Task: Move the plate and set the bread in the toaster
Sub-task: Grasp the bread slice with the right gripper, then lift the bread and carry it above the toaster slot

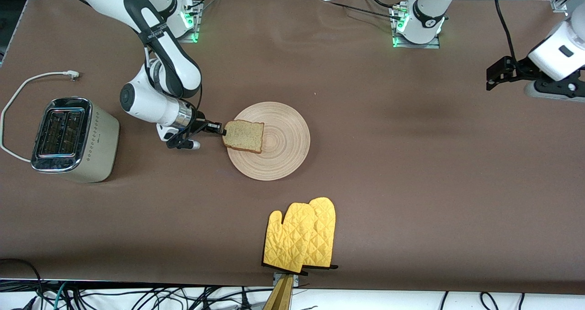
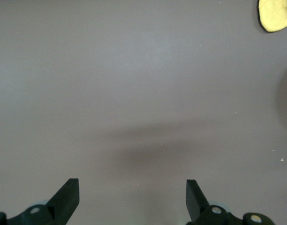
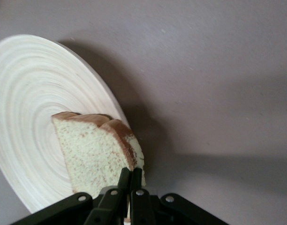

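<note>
The bread (image 1: 243,136), a squarish wholegrain slice with a darker crust, lay on the round light-wood plate (image 1: 283,141), over the part of the plate toward the right arm's end of the table. The right gripper (image 1: 222,130) was at the plate's rim there, its two fingers (image 3: 129,180) pressed together on the crust edge of the slice. The plate sat near the middle of the table. The cream-white toaster (image 1: 73,140) stood well apart from it, toward the right arm's end, its two slots facing up and its white cord (image 1: 18,95) curling away on the table. A pair of yellow quilted oven mitts (image 1: 301,239) lay nearer the front camera than the plate, at the table's edge. The left gripper (image 2: 132,194) waited over bare table at the left arm's end, its fingers wide apart and holding nothing.
</note>
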Robot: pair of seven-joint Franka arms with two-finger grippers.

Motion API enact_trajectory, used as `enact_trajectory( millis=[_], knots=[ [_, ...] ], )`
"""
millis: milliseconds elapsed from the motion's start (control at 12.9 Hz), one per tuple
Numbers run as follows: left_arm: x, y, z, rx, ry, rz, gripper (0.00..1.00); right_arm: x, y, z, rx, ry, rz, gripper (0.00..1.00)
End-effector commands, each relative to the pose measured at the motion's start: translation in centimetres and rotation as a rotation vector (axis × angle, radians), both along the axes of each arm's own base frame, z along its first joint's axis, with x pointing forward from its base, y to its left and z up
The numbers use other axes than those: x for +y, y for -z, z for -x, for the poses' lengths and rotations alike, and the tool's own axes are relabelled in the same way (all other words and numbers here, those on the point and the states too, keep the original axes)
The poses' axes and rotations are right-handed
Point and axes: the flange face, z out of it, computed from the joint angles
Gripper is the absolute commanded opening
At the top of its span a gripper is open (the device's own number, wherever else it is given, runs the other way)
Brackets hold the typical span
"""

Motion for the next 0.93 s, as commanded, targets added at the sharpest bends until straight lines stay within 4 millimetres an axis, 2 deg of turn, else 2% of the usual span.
enact_trajectory(
  millis=[0, 78, 310, 620, 698, 853],
  knots=[
    [-0.7, -0.9, -0.2, 0.003, -0.017, 0.008, 1.00, 0.8, -3.3, -0.5, -0.017, -0.039, -0.042, 0.00],
    [-0.7, -0.7, -0.3, 0.006, -0.016, 0.007, 1.00, 1.0, -4.4, -0.8, -0.008, -0.054, -0.058, 0.00],
    [-0.4, -1.1, -0.4, -0.006, -0.014, 0.005, 1.00, -1.5, -7.2, -3.4, 0.012, -0.140, -0.031, 0.00],
    [0.8, -1.7, -1.1, -0.020, -0.045, 0.020, 1.00, -4.9, -11.7, -6.8, 0.028, -0.311, 0.111, 0.00],
    [1.6, -2.5, -1.1, -0.036, -0.060, 0.024, 1.00, -5.6, -13.1, -7.3, 0.039, -0.354, 0.155, 0.00],
    [1.6, -2.5, -1.2, -0.036, -0.101, 0.048, 1.00, -7.3, -15.8, -8.1, 0.062, -0.427, 0.268, 0.00]
  ],
)
